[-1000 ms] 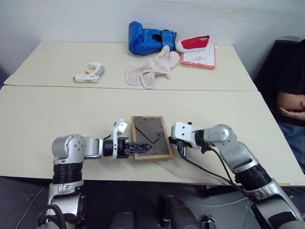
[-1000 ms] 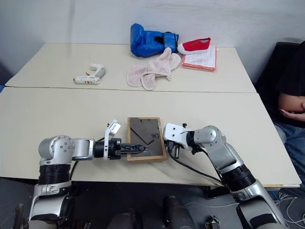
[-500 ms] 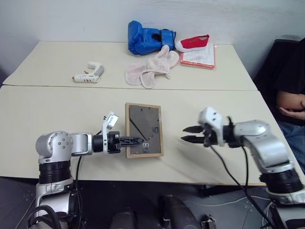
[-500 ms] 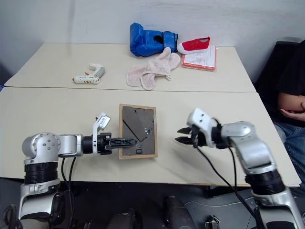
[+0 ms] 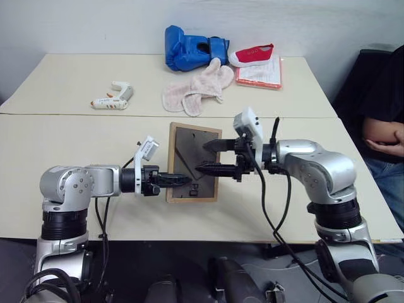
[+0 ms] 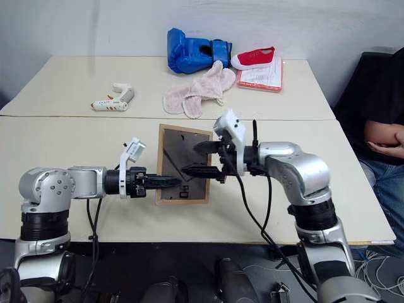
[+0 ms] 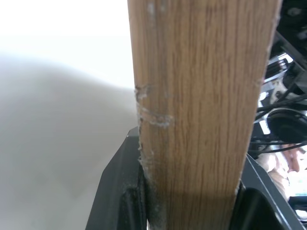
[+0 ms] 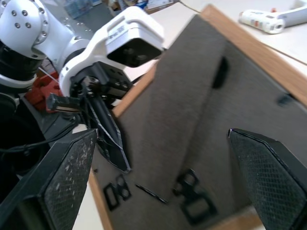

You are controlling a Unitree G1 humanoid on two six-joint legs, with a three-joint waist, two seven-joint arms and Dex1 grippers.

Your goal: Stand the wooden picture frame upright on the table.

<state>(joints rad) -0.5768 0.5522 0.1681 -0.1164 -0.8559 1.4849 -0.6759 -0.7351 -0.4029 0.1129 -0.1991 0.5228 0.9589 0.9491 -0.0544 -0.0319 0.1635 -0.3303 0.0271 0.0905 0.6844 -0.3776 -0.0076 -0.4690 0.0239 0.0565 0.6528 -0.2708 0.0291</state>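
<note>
Frame first: my left gripper (image 5: 169, 180) is pinching the wooden picture frame (image 5: 192, 163) by its left edge, and the left wrist view shows the tan wood border clamped between the two black fingers. That grip has the frame tipped up off the desk (image 5: 76, 142), dark brown backing toward me, so the stand side is where I can reach it. It sits near the front edge of the desk, between my two arms, lower edge well above the surface.

Right gripper (image 5: 208, 156) now, fingers spread wide and empty, levelled at the backing from the right. In the right wrist view the two textured pads (image 8: 67, 170) frame the backing with its slanted stand and small metal clips. I judge that's the reason for the pose: one arm steadies, the other goes for the stand to swing it out.

Clutter is well apart at the far side: blue boxing glove (image 5: 187, 48), red shoe (image 5: 252, 55) on a pink-edged booklet (image 5: 260, 74), pink cloth (image 5: 196, 88), glue gun (image 5: 112, 98). A person's arm (image 5: 381, 134) rests off to the right.

Risk, I reckon: an edge pinch could let the frame twist when the stand is pushed.
</note>
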